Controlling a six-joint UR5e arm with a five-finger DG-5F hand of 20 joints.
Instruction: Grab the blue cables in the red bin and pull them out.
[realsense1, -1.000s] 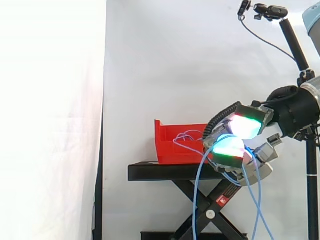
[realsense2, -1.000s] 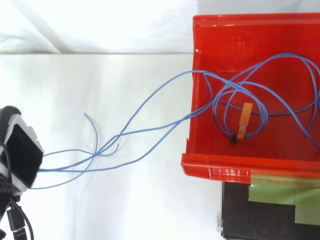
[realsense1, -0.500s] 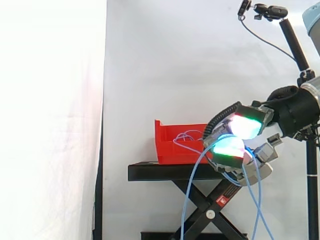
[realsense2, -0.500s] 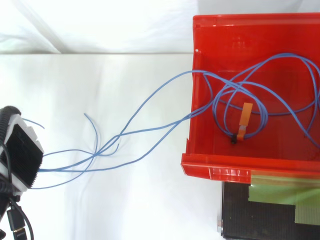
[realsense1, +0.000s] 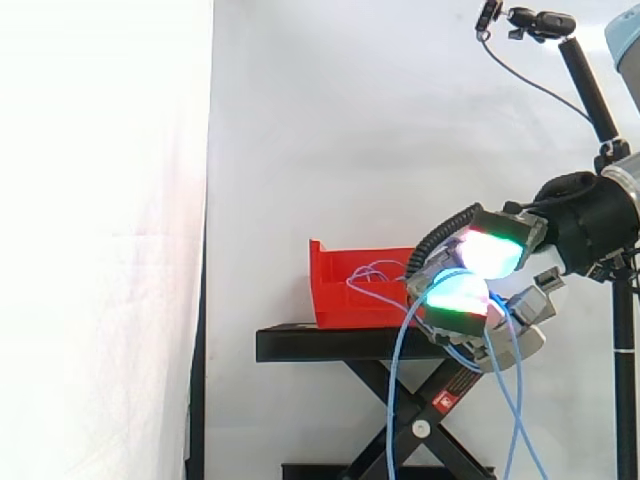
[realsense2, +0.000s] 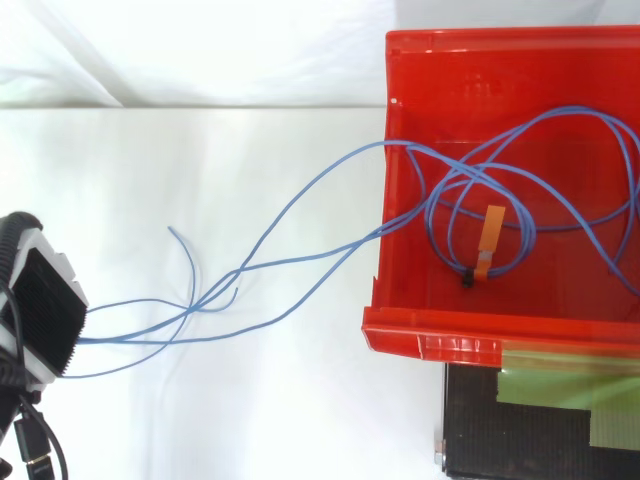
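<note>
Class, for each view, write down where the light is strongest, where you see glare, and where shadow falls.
Side view: the white curtain is washed out at the left and greyer behind the red bin; the hand's pads glow green and white; the black stand lies dark. Top view: light is even, the bin's front rim shows pale sheen, the blue cables cast barely any shadow.

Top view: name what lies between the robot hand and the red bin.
In the top view, blue cables span that stretch, running from the robot hand over the wall of the red bin; below them, bare white surface.
</note>
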